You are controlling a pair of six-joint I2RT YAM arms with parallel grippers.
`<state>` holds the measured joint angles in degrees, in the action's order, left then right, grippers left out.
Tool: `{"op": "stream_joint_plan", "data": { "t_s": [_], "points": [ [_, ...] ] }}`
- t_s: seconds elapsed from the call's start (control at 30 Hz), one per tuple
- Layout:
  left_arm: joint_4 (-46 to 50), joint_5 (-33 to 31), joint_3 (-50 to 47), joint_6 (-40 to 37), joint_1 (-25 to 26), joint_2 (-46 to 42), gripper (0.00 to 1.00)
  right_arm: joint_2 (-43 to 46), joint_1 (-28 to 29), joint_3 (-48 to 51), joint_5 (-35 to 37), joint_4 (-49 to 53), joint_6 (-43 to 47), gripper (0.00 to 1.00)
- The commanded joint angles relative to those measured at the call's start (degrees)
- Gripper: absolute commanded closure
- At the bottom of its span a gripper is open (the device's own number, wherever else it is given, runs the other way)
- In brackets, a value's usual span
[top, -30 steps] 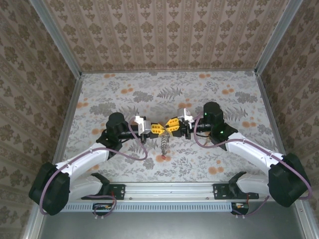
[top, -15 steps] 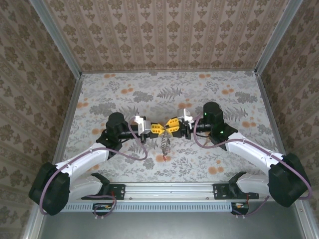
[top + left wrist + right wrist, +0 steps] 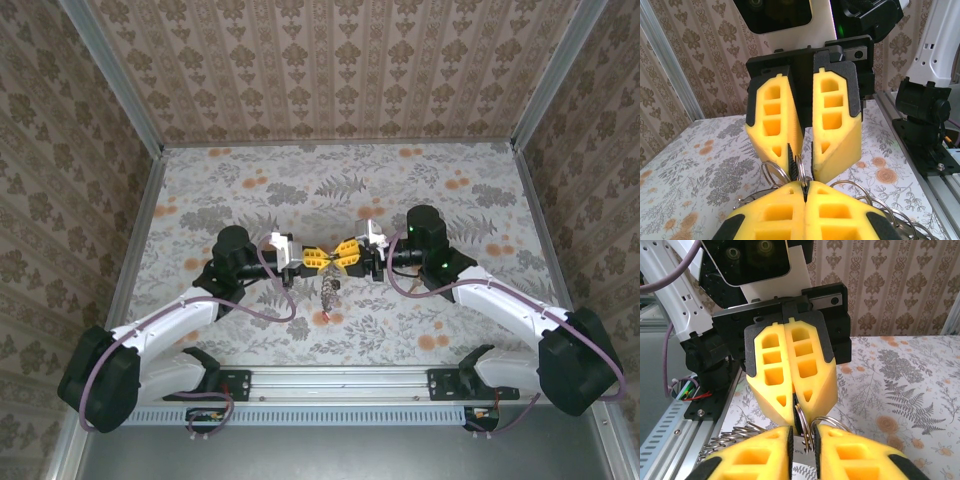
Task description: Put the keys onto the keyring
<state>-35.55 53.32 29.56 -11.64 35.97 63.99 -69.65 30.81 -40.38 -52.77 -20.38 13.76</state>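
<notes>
Top view, arms: our left gripper [image 3: 322,260] and right gripper [image 3: 343,257] meet tip to tip above the middle of the table [image 3: 430,190], lifted off it.
Top view, load: a bunch of wire rings [image 3: 330,290] hangs from where the tips meet, on the near side. It is too small for us to sort rings from keys.
Top view, speck: a red speck [image 3: 325,318] hangs at the near end of the bunch. It could be a key head; we cannot tell.
Left wrist, jaws: the left gripper [image 3: 805,186] is pressed fully together, with the keyring [image 3: 800,169] standing up out of its seam. The right gripper [image 3: 801,172] opposite is partly open around that same ring.
Left wrist, rest: the bunch of wire rings fans out to the left and right behind our fingers.
Right wrist, jaws: the right gripper [image 3: 802,432] is partly open around the keyring [image 3: 801,421] with a clear gap between its pads. The left gripper [image 3: 794,412] clamps it from the far side.
Progress: we judge the ring secured by the left arm only. We see no key sliding on, and cannot tell whether any already hang there, so the threading looks left to do.
Surface: a flat floral print of grey leaves and orange blooms, with a metal rail [image 3: 340,378] along the near edge.
Room: damask-patterned wall panels [image 3: 330,70] on three sides, with aluminium posts [image 3: 110,70] at the far corners.
</notes>
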Motion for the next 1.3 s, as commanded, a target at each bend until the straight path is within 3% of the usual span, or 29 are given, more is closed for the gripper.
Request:
{"op": "stream_joint_plan", "data": {
  "t_s": [0.0,0.2,0.3,0.37,0.43,0.53,0.63,0.9,1.27],
  "points": [
    [-2.86,0.43,1.72,-1.03,0.24,-1.67,1.00,-0.40,0.24,-1.19,-1.96,0.51,0.94,0.83],
    [-3.92,-0.76,1.30,-1.04,0.42,-1.58,1.00,-0.95,0.39,-1.54,-2.44,1.03,1.19,0.87],
    [-3.62,-1.44,1.29,-1.02,0.47,-1.62,1.00,-1.06,0.39,-1.72,-2.61,1.98,1.77,1.00],
    [-1.67,-2.16,1.59,-1.17,0.53,-1.84,1.00,-0.61,0.39,-1.72,-0.99,3.01,2.60,1.00],
    [5.31,-3.58,3.23,-2.84,0.60,-2.56,0.90,0.24,0.63,-2.72,2.22,7.09,5.06,1.00],
    [21.75,-5.58,6.92,-9.62,0.86,-3.77,0.83,0.83,1.42,-6.16,6.59,17.46,10.76,1.00],
    [29.44,-7.43,8.40,-12.67,0.90,-4.13,0.75,0.71,2.94,-9.66,11.04,27.05,16.50,1.00],
    [31.43,-8.56,8.38,-13.06,1.12,-2.94,0.73,-0.75,6.40,-14.64,19.48,35.22,21.50,1.00],
    [30.98,-6.21,9.81,-14.00,2.16,-0.71,0.77,-1.89,8.63,-16.22,21.39,36.58,22.73,1.00]
  ]
}}
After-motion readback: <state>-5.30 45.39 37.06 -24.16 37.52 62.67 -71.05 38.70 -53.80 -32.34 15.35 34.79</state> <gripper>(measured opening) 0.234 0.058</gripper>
